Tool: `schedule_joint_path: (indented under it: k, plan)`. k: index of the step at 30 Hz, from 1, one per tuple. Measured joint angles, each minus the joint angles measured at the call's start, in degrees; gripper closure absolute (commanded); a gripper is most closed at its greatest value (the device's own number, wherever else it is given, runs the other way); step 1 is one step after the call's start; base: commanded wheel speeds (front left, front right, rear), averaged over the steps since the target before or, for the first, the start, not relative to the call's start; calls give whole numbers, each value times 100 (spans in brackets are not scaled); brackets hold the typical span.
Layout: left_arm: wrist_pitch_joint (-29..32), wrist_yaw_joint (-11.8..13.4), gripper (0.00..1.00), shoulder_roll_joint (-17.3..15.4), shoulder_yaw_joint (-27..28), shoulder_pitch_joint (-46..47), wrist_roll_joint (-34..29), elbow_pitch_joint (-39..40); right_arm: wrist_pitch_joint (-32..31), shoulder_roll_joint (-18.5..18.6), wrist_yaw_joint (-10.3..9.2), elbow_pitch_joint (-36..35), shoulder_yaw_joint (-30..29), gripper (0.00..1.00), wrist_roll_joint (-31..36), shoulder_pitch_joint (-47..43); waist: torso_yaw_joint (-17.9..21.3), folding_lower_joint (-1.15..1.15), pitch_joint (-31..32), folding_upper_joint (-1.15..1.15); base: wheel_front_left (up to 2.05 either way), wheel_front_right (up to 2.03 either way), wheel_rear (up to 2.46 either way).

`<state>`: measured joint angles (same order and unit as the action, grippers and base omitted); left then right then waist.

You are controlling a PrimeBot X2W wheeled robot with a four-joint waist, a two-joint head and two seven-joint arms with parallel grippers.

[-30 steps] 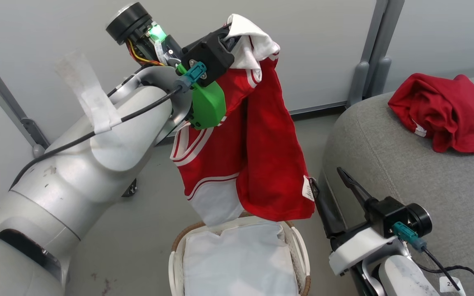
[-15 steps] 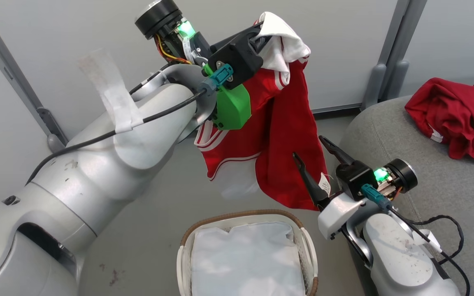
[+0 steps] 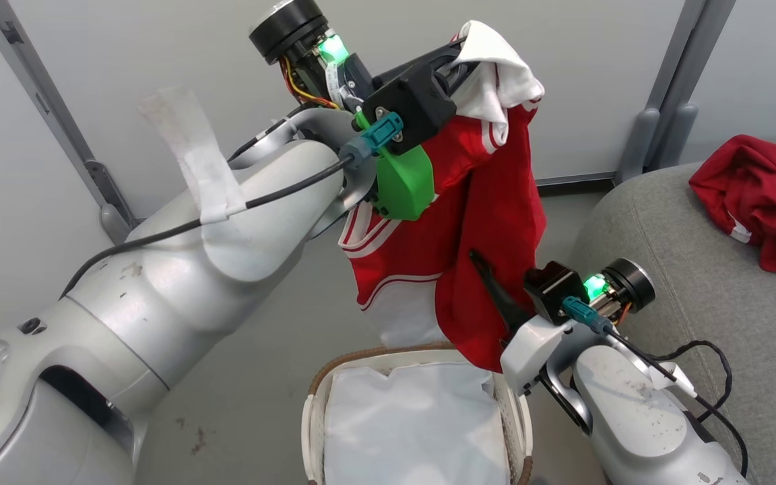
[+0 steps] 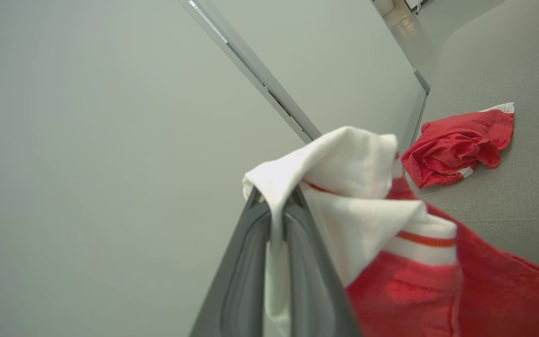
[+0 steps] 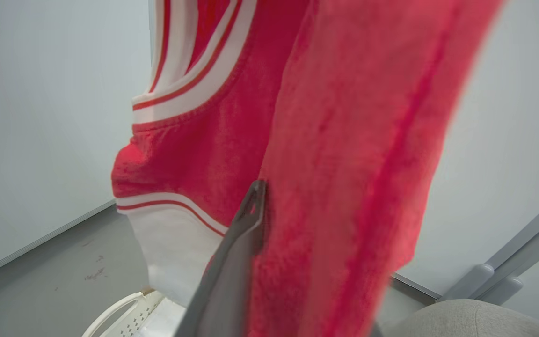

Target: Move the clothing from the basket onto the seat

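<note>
Clothing (image 3: 482, 222) above basket (image 3: 334, 367) | left gripper (image 3: 462, 59) clamped on it | right gripper (image 3: 486, 252) unclear

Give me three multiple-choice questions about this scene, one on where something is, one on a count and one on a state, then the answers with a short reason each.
1. Where does the crumpled red garment lie?
A. on a shelf
B. on a windowsill
C. on the seat

2. How many red garments are in sight?
A. two
B. one
C. four

3. What is the state of the striped red garment?
A. folded on a table
B. hanging from the left gripper
C. draped over a chair

Answers:
1 C, it rests on the grey cushion at the right of the head view.
2 A, one hangs in the air and one lies on the seat.
3 B, the fingers are clamped on its white part and it dangles over the basket.
</note>
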<state>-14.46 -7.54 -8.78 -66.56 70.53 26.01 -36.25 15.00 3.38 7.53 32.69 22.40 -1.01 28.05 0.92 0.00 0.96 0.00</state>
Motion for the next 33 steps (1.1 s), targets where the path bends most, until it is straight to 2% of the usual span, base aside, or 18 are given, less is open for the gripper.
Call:
schedule_joint_path:
  k: [1, 2, 3, 12, 13, 15, 16, 17, 18, 25, 33]
  plan:
    - [-7, 0, 100, -22, 12, -5, 30, 7, 0, 0, 0, 1, 4, 81, -8, 2, -9, 0, -4, 0, 0, 0, 0]
    - [-8, 11, 100, -45, 29, -15, 51, 7, 0, 0, 0, 0, 7, 95, -18, 5, -13, 0, -10, 0, 0, 0, 0]
    - [-15, 29, 100, -77, 58, -38, 100, 3, 0, -1, 0, -10, 3, 100, -43, 11, -16, 0, -18, 0, 0, 0, 0]
    - [-32, 158, 100, -211, 325, -733, 533, -14, -1, 45, 0, -301, -279, 100, -91, 14, 6, 0, -85, 0, 0, 0, 0]
    - [-33, 197, 87, -224, 352, -844, 558, -12, 0, 60, 0, -339, -328, 100, -90, 12, 6, 0, -96, 0, 0, 0, 0]
    - [-48, 269, 67, -241, 408, -1081, 601, -16, 0, 82, 0, -420, -470, 100, -89, 1, 5, 0, -119, 0, 0, 0, 0]
    - [-48, 286, 53, -243, 439, -1189, 623, -5, 0, 88, 0, -448, -527, 100, -86, -8, 5, 0, -126, 0, 0, 0, 0]
    - [-49, 327, 13, -243, 503, -1341, 649, 30, -1, 90, 0, -487, -603, 100, -76, -24, 3, 0, -135, 0, 0, 0, 0]
    - [-49, 357, 0, -243, 560, -1493, 668, 74, -1, 91, 0, -532, -678, 100, -62, -36, -1, 0, -145, 0, 0, 0, 0]
    - [-57, 545, 0, -209, 1004, -2509, 643, 414, -1, 108, 0, -792, -1121, 100, 10, -106, -34, 0, -210, 0, 0, 0, 0]
    - [-58, 610, 0, -140, 1669, -3512, 458, 691, -1, 105, 0, -1133, -1465, 100, 124, -277, -35, 0, -275, 0, 0, 0, 0]
